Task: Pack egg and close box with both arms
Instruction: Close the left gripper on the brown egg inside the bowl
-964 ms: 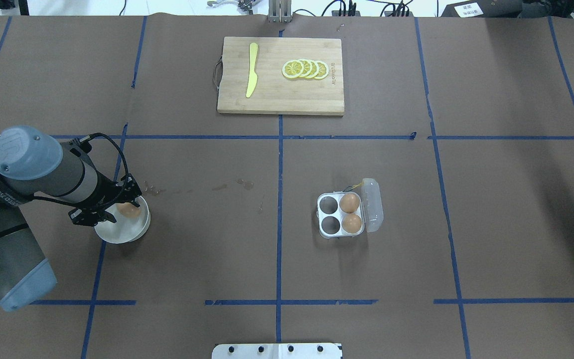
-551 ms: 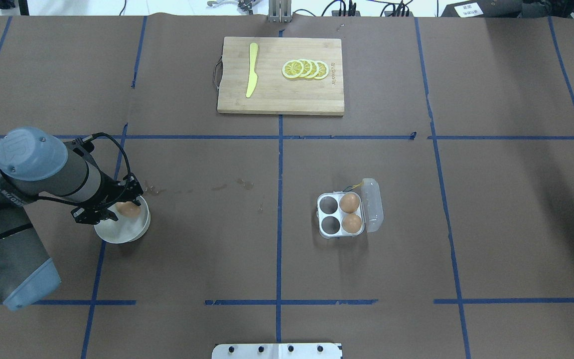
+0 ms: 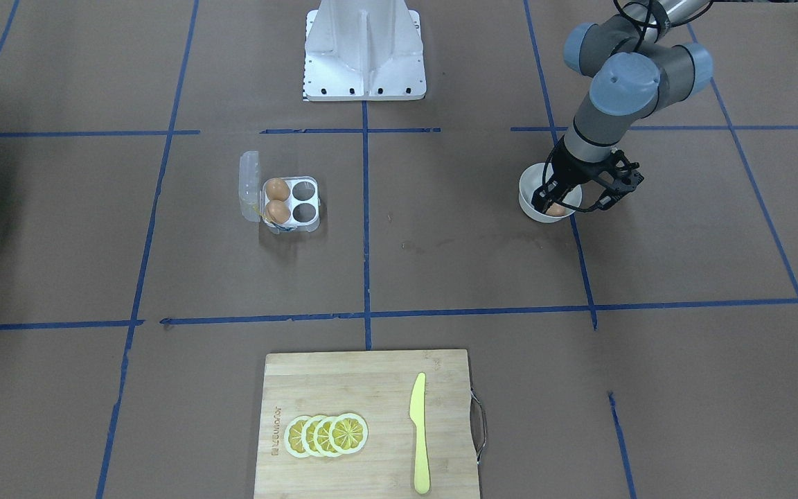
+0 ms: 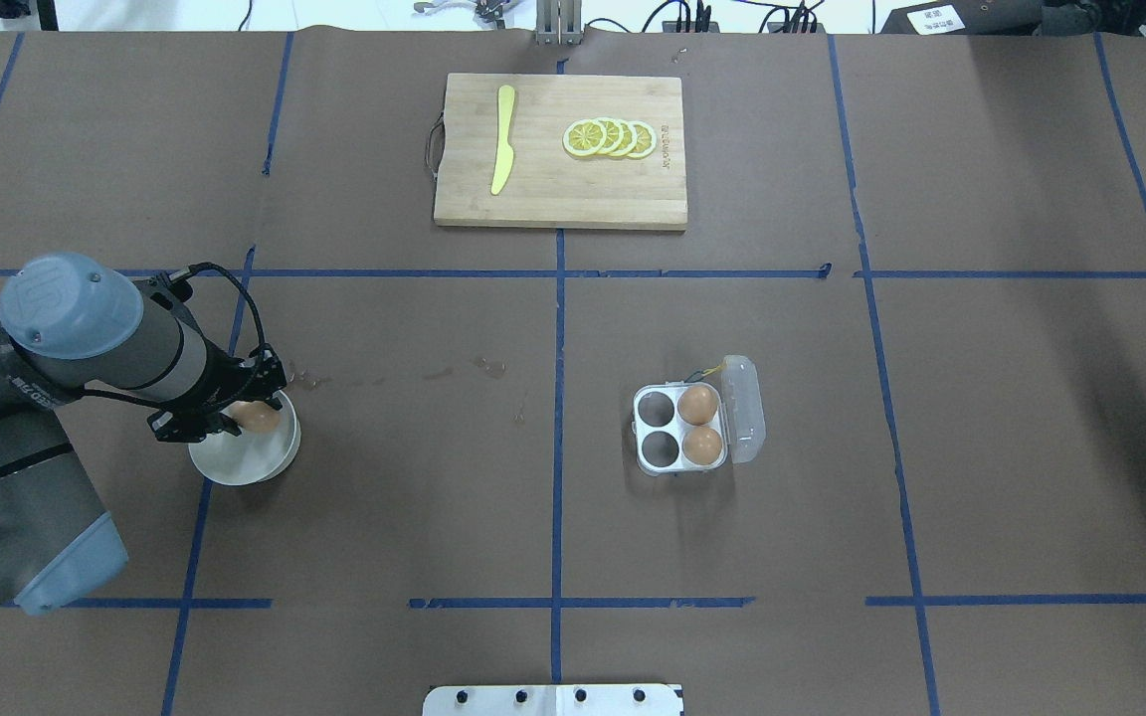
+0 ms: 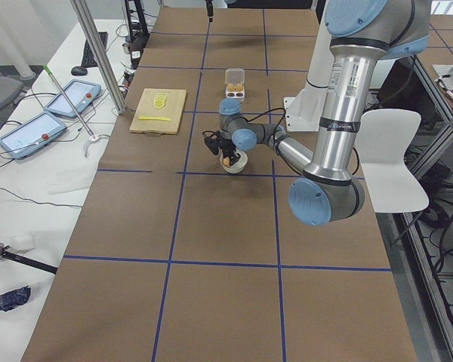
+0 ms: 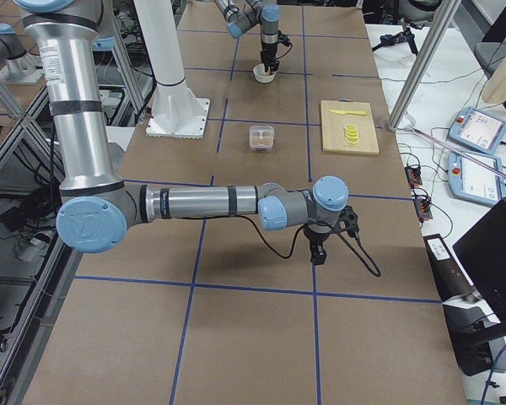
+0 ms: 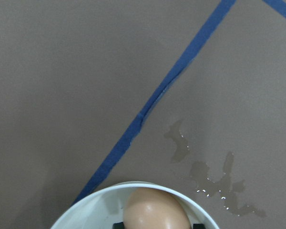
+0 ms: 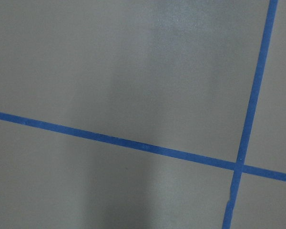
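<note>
The egg (image 4: 255, 417) is orange-brown and sits at the far side of a round white bowl (image 4: 247, 457) on the table's left. My left gripper (image 4: 225, 410) reaches down into the bowl with its jaws shut on the egg. The left wrist view shows the egg (image 7: 156, 211) between the two fingertips, inside the bowl's rim (image 7: 90, 202). The clear box (image 4: 680, 430) lies right of centre with its lid (image 4: 744, 410) open. Two more eggs (image 4: 699, 426) fill its right cells and the left cells are empty. My right gripper (image 6: 319, 251) hovers over bare table at the far right; I cannot tell its state.
A wooden cutting board (image 4: 561, 199) with a yellow knife (image 4: 502, 139) and lemon slices (image 4: 610, 138) lies at the far middle. Small wet stains (image 7: 200, 167) mark the paper beside the bowl. The white robot base (image 3: 364, 52) stands at the near edge.
The left arm's elbow has swung a little to the right, but the gripper with the egg has stayed in nearly the same place. The box has not moved.
</note>
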Controlling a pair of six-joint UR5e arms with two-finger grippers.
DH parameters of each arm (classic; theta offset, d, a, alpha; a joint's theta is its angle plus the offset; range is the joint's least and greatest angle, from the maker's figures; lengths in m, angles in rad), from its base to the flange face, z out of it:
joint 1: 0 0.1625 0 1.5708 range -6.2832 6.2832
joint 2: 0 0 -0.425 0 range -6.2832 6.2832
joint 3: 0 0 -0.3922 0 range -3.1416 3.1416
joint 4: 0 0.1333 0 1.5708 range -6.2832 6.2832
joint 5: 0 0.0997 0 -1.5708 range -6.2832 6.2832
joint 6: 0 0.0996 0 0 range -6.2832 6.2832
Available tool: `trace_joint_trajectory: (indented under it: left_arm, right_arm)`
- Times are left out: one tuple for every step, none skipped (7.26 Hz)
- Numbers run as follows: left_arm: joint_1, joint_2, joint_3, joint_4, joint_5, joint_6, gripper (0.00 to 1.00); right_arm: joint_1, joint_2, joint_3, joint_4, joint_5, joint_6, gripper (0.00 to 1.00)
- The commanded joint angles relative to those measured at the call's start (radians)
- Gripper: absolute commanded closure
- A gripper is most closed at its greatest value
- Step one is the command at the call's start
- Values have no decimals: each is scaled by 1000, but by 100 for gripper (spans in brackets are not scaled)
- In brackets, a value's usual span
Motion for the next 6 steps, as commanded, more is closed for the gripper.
trace_joint_trajectory:
  left_arm:
    - [-6,2,-26,2,0,3,100]
    - [-12,2,-36,4,-1,3,100]
    - [-15,5,-59,10,-1,4,100]
    - [-17,7,-101,37,-1,3,100]
    - [-14,-18,-131,126,-1,3,100]
    - [-15,-103,-131,218,0,3,100]
  right_arm:
    - [0,0,0,0,0,0,0]
    - [0,0,0,0,0,0,0]
    - [0,0,1,0,0,0,0]
    - [0,0,1,0,0,0,0]
    - [0,0,1,0,0,0,0]
    - [0,0,1,0,0,0,0]
